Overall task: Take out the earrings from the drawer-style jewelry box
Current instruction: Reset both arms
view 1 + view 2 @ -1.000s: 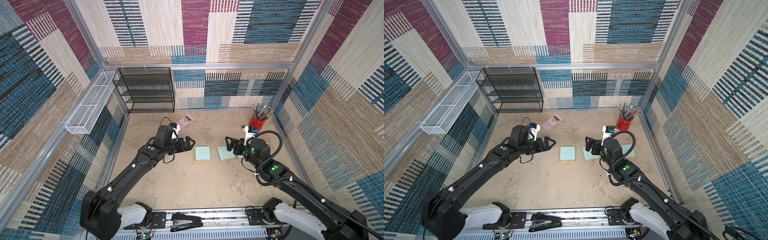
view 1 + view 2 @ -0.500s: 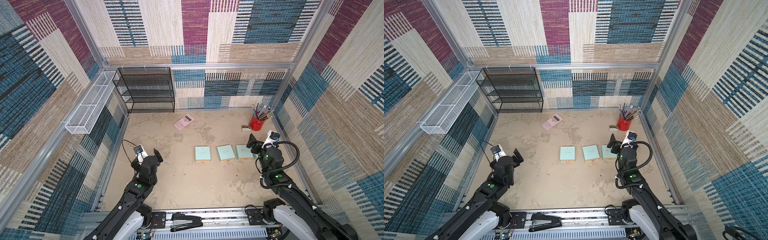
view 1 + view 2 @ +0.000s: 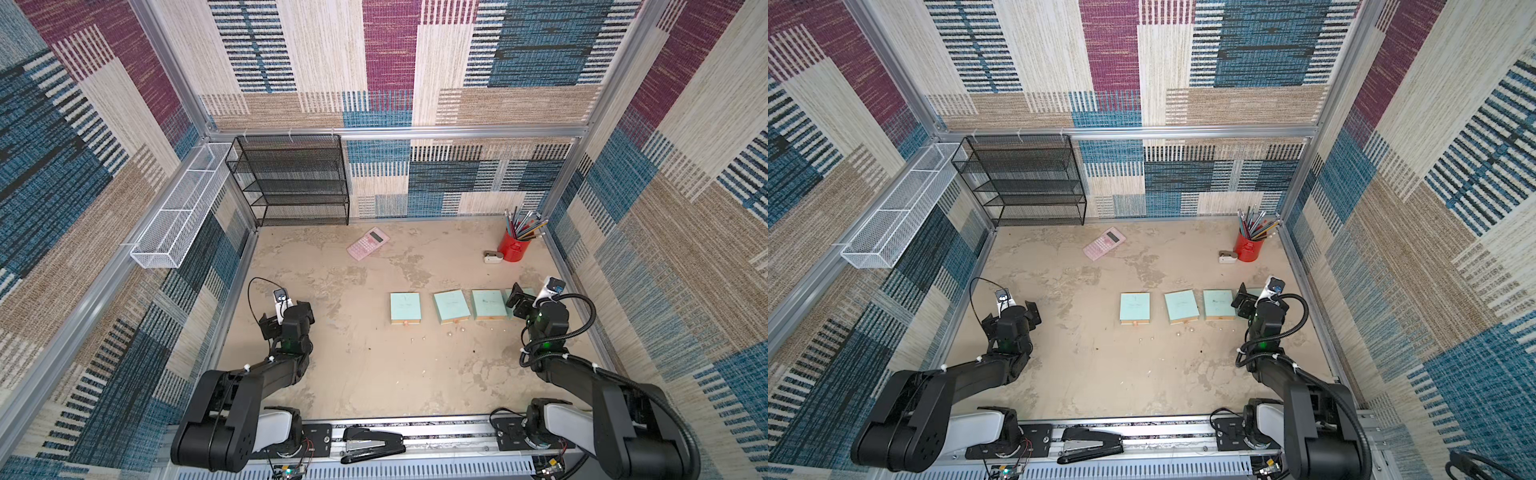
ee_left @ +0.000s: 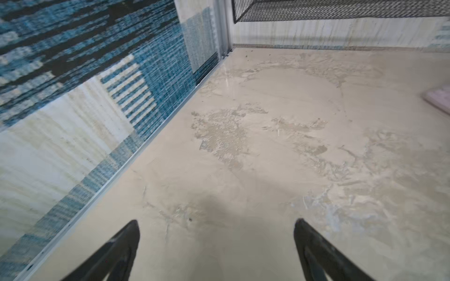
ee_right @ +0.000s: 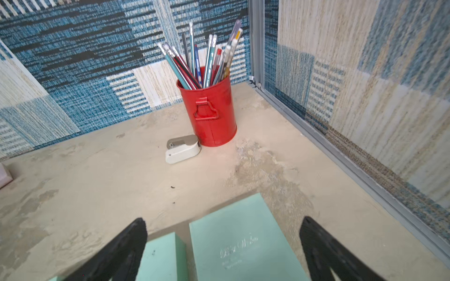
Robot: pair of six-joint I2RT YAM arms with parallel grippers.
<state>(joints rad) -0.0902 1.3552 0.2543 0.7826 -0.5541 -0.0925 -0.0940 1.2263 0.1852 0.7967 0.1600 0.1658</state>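
Note:
Several mint-green jewelry boxes lie in a row mid-floor in both top views, from the leftmost box [image 3: 405, 306] [image 3: 1135, 306] to the rightmost one, partly hidden behind my right gripper [image 3: 534, 293] [image 3: 1258, 293]. The earrings [image 3: 449, 332] [image 3: 1177, 333] are tiny pale specks scattered on the floor just in front of the boxes. In the right wrist view, the right gripper [image 5: 224, 223] hangs open over the rightmost box [image 5: 243, 243], touching nothing. My left gripper [image 3: 286, 316] [image 4: 216, 223] is open and empty over bare floor by the left wall, far from the boxes.
A red pencil cup [image 3: 514, 247] [image 5: 209, 114] and a small white stapler [image 3: 493, 257] [image 5: 182, 148] stand at the back right. A pink calculator [image 3: 368, 243] lies mid-back. A black mesh shelf [image 3: 291, 183] and white wire basket [image 3: 178, 208] line the back left. A black stapler [image 3: 370, 444] rests on the front rail.
Both arms have pulled back from the middle of the floor to the sides, the left toward the left wall, the right toward the right wall. Both grippers stayed open.

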